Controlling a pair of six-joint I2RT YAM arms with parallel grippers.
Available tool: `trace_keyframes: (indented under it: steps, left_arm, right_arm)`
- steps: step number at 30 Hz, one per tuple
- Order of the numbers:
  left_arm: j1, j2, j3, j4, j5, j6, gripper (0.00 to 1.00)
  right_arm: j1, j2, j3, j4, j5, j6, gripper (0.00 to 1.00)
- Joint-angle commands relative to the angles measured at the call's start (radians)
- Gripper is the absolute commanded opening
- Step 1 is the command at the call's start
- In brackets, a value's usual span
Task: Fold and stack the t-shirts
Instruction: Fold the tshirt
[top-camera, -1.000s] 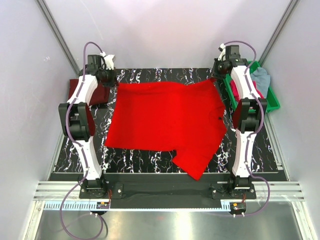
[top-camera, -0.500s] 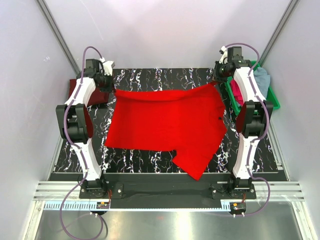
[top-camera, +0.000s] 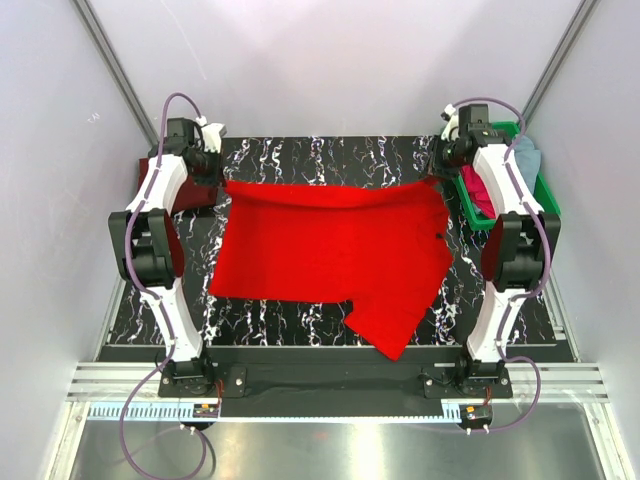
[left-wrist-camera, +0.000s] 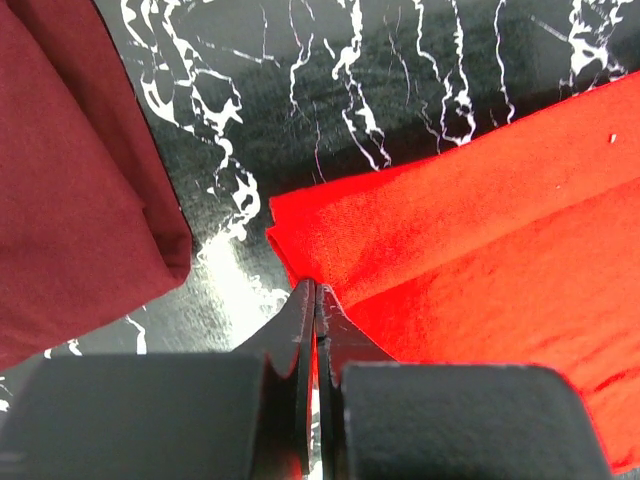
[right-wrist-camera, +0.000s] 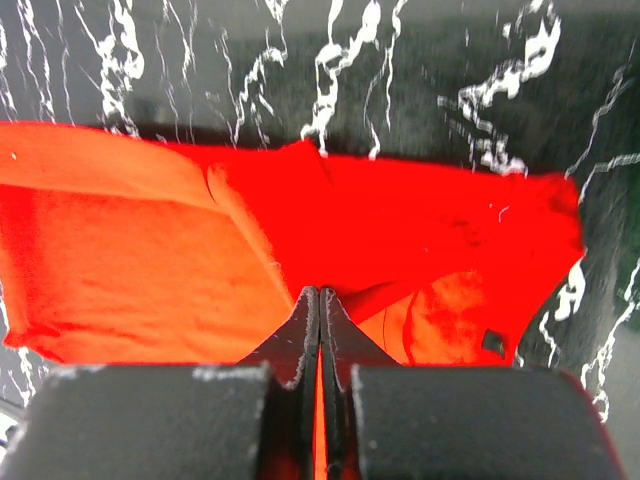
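The bright red cloth t-shirt (top-camera: 330, 250) lies spread across the middle of the black marbled worktop (top-camera: 330, 150), one sleeve reaching the near edge. The folded dark maroon cloth t-shirt (left-wrist-camera: 70, 180) sits at the far left corner, just beside it. The green plastic tray (top-camera: 548, 205) stands at the far right corner, holding the magenta-pink cloth t-shirt (top-camera: 478, 190) and the pale grey-blue cloth t-shirt (top-camera: 525, 155).

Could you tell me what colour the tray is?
The tray is green; the top view shows it best.

Four t-shirts all told: one bright red t-shirt (top-camera: 330, 250), one dark maroon t-shirt (left-wrist-camera: 70, 180), one magenta-pink t-shirt (top-camera: 480, 195) and one pale grey-blue t-shirt (top-camera: 525, 155). Two robot arms, a left arm (top-camera: 160, 190) and a right arm (top-camera: 505, 185). One green tray (top-camera: 548, 208). One black marbled table (top-camera: 330, 150).
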Motion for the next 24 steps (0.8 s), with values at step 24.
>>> trace_keyframes:
  steps: [24]
  left_arm:
    - [0.013,-0.085,-0.094,-0.052,-0.032,0.047,0.0]
  right_arm:
    - [-0.004,-0.248,-0.355,0.028,0.014,-0.031,0.0]
